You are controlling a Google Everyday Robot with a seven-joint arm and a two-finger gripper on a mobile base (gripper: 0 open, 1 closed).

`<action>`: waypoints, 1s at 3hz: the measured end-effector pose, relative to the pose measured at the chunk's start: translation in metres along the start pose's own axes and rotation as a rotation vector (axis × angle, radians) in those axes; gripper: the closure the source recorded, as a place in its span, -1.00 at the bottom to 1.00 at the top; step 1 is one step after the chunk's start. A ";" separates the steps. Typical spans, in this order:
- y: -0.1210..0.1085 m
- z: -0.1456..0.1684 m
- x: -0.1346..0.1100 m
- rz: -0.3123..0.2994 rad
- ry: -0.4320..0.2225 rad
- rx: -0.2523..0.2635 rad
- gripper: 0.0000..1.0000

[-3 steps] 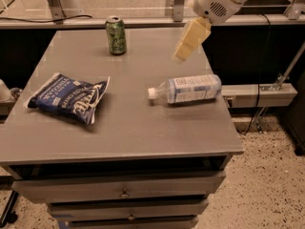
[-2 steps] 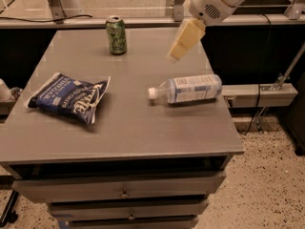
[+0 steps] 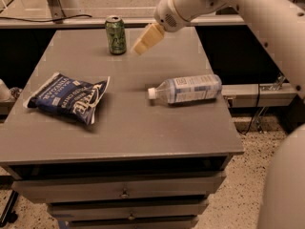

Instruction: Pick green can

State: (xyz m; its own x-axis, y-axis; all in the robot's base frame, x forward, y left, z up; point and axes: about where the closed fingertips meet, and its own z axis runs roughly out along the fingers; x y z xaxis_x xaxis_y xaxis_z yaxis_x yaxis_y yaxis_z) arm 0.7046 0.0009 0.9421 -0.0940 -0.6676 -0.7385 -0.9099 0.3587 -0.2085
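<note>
The green can [image 3: 115, 35] stands upright near the far edge of the grey table [image 3: 124, 128], left of centre. My gripper [image 3: 139, 46] hangs above the table just to the right of the can, a short gap away, its pale fingers pointing down and to the left. It holds nothing. My white arm comes in from the upper right.
A clear plastic bottle [image 3: 186, 88] with a white cap lies on its side right of centre. A dark blue chip bag [image 3: 69, 98] lies at the left. Drawers are under the table's front edge. A rail and cables run behind the table.
My gripper has moved left across the far part of the table, toward the green can. The can, bottle and bag have not moved.
</note>
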 end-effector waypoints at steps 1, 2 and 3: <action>-0.020 0.056 -0.032 0.044 -0.129 -0.054 -1.00; -0.039 0.094 -0.055 0.098 -0.237 -0.081 -1.00; -0.055 0.121 -0.067 0.130 -0.297 -0.079 -1.00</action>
State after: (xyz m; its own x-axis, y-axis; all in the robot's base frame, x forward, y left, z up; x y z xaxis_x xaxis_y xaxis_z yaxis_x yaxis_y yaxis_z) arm 0.8102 0.1047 0.9249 -0.1004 -0.3958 -0.9128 -0.9276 0.3690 -0.0580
